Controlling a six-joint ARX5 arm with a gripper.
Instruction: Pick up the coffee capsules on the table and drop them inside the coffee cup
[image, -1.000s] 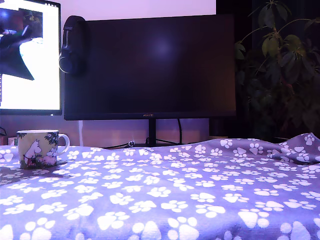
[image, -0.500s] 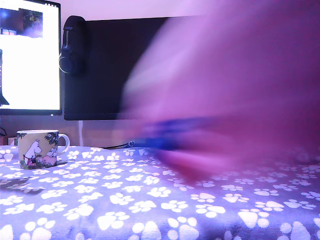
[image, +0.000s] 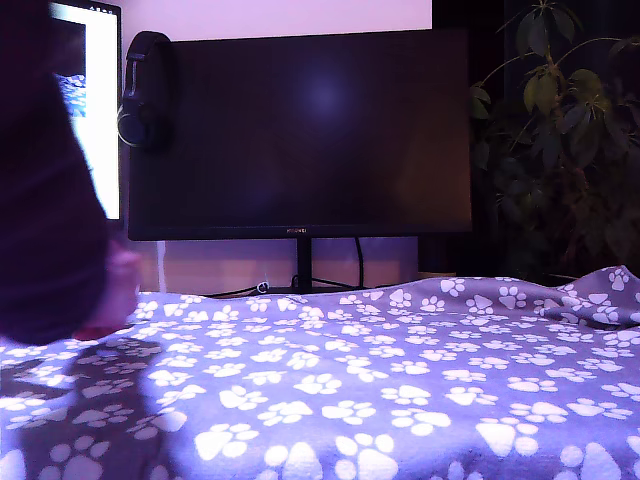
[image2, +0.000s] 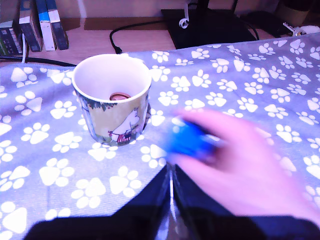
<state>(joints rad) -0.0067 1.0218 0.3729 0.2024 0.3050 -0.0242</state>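
- Dark monitor on a thin stand, screen off.
- Second screen at the exterior view's left, lit white.
- Headphones hang between the two.
- Leafy plant at the exterior view's right.
- Books upright behind the cloth, wrist view.
- Black cable on wood.

A blurred hand holds something blue (motion-smeared) beside the coffee cup.

dark monitor, lit screen, houseplant
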